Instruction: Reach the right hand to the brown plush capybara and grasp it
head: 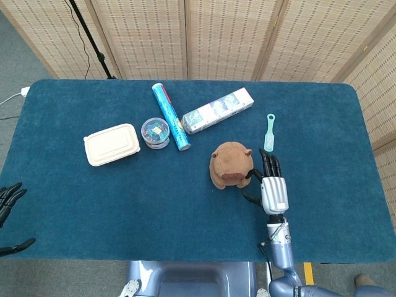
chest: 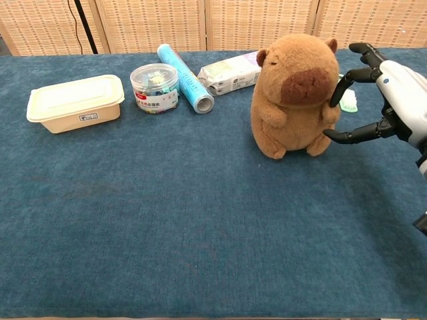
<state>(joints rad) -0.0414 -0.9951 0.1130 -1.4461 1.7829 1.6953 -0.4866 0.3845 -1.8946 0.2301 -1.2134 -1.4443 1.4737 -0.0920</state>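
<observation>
Reaching: right hand (head: pixel 273 187) (chest: pixel 393 100) sits right beside the brown plush capybara (head: pixel 231 164) (chest: pixel 295 93), fingers spread and curved toward its side, holding nothing.
Contact: in the chest view the fingertips (chest: pixel 331 136) come right up to the toy's flank; whether they actually touch the fur, I cannot tell. No grip closed on it.
Capybara: standing upright on the blue table (head: pixel 124 204) (chest: pixel 167 227), a little right of centre, face toward the robot.
Left hand: left hand (head: pixel 9 210) hangs off the near left edge of the table, dark fingers apart, nothing in them; only the head view shows it.
Behind the toy: green brush (head: pixel 269 132) lies flat just beyond the right hand; in the chest view only a sliver (chest: pixel 347 100) peeks out between the toy and the fingers.
Back row: packet of wipes (head: pixel 218 110) (chest: pixel 229 72) lies at an angle, with the blue roll (head: pixel 171 125) (chest: pixel 185 77) just to its left.
Beside the roll: round clear tub (head: pixel 154 132) (chest: pixel 154 88) touches or nearly touches it.
Far left: cream lidded box (head: pixel 111 144) (chest: pixel 75 102), shut, sitting apart from the tub.
Backdrop: woven screen (head: pixel 204 37) (chest: pixel 260 23) stands behind the table.
</observation>
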